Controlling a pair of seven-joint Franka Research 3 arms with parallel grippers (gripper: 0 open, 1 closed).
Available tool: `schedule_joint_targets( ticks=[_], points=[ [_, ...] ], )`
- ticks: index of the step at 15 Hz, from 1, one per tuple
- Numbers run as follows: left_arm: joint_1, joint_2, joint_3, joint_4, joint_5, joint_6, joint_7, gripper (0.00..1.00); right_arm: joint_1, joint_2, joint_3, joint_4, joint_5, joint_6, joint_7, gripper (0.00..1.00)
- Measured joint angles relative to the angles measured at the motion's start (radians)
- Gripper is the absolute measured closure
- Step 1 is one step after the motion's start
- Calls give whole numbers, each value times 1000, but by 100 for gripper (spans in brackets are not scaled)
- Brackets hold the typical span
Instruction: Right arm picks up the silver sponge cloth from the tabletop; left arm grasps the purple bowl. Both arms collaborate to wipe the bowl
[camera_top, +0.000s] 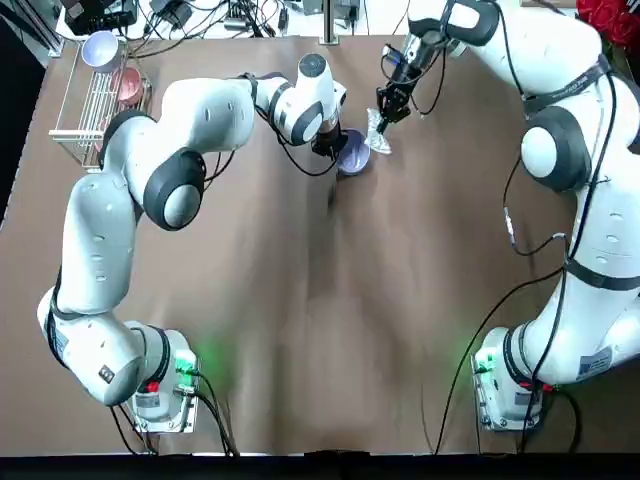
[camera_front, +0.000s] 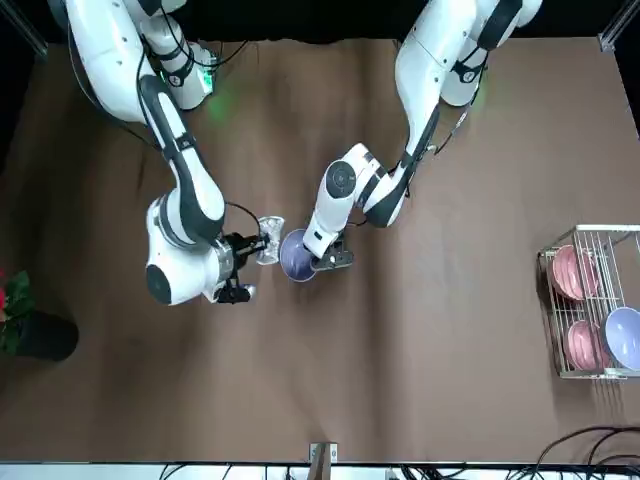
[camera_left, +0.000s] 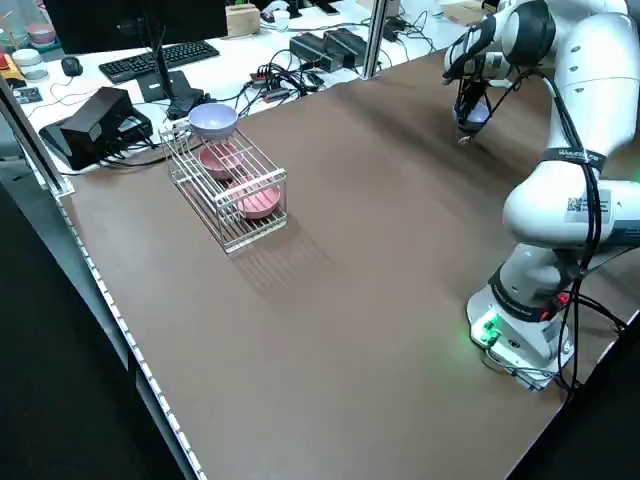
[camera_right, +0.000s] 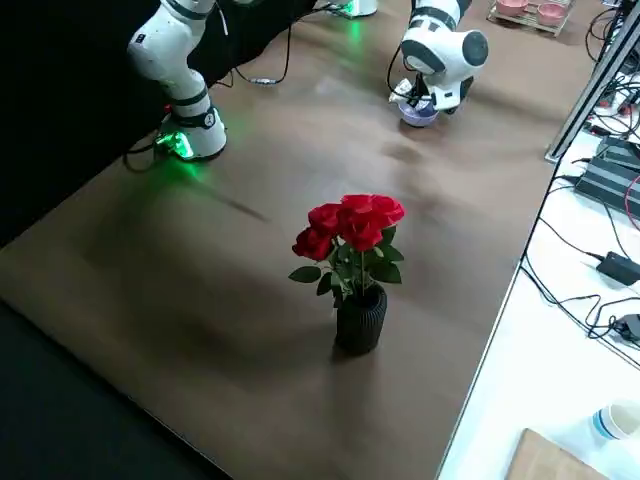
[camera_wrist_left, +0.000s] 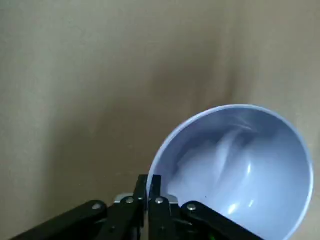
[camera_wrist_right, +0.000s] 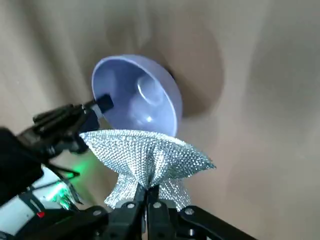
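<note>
Purple bowl (camera_wrist_left: 240, 170) is clamped by left gripper (camera_wrist_left: 150, 182) at its nine o'clock, seen from above; right gripper (camera_wrist_right: 148, 192) pinches silver sponge cloth (camera_wrist_right: 150, 155) at two. Grasping seems done; next, cloth should enter for wiping.

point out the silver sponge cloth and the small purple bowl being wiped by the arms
silver sponge cloth (camera_wrist_right: 150, 156): right wrist view, its upper flared part
small purple bowl (camera_wrist_left: 265, 165): left wrist view, its inside
</note>
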Motion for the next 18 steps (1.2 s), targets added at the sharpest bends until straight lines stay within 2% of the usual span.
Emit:
schedule_joint_targets(
  ticks=[3, 9, 18],
  points=[
    [0, 1, 0, 1, 0, -1, 0, 96, 29, 23, 0, -18, 20, 82, 25, 97],
    [0, 3, 0, 5, 0, -1, 0, 96, 65, 50, 0, -22, 39, 152, 42, 97],
    [-1, 3, 0, 9, 0, -1, 1, 96, 109, 140, 0, -25, 51, 285, 45, 97]
  ],
)
